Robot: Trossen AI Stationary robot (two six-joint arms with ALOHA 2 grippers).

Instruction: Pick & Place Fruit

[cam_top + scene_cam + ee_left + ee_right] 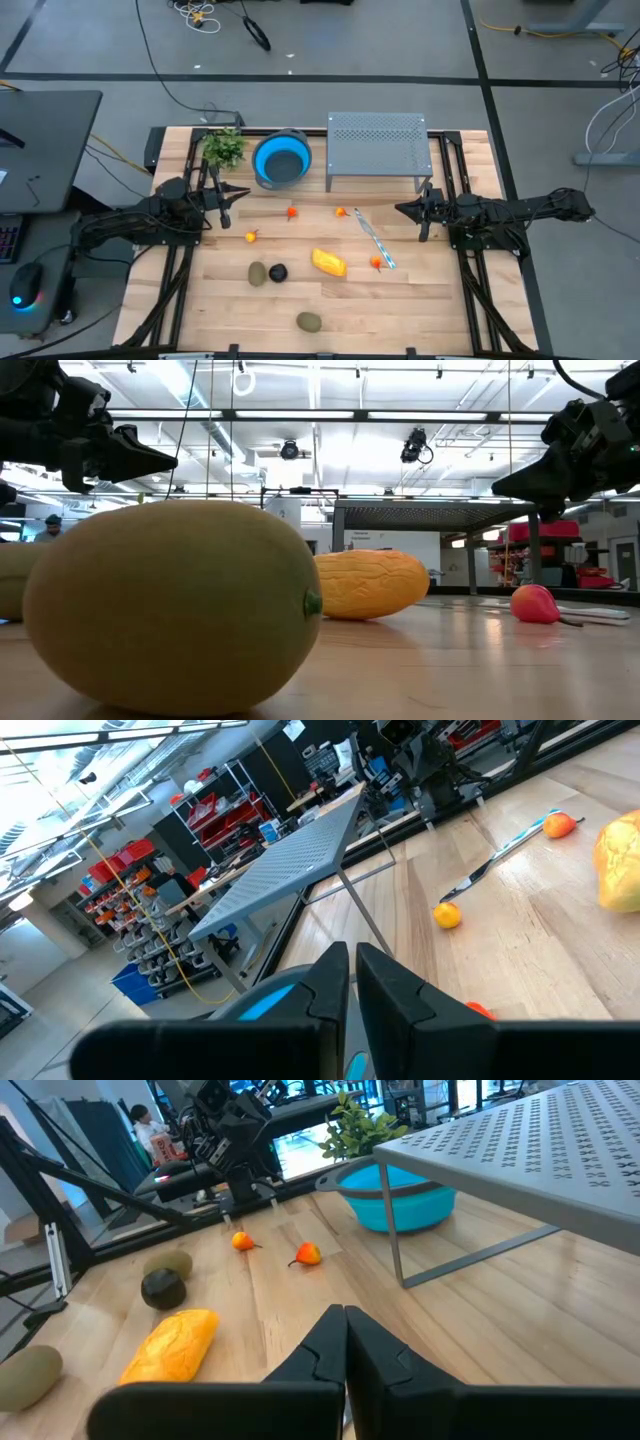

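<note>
No writing is readable. On the table (420, 300): four small orange-red fruits (292, 211), two olive ovals (258, 273), one yellow-orange piece (329, 262), one blackish round (278, 272). Left hand (232, 192) and right hand (402, 209) hover empty, fingers pressed together.

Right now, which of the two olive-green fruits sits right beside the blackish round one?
The olive-green fruit farther from the table's front edge, right beside the blackish round fruit. The other green one lies alone nearer that edge.

Item count, table surface:

- Elongated yellow-orange fruit (329, 262): one.
- Small orange-red fruits: four, at (292, 211), (341, 212), (251, 236) and (377, 263).
- Olive-green oval fruits: two, at (258, 273) and (309, 321).
- Blackish round fruit (278, 272): one.
- Blue bowl (281, 158): one.
- Perforated grey metal shelf (376, 142): one.
- Leafy green sprig (224, 147): one.
- Knife: one.
</note>
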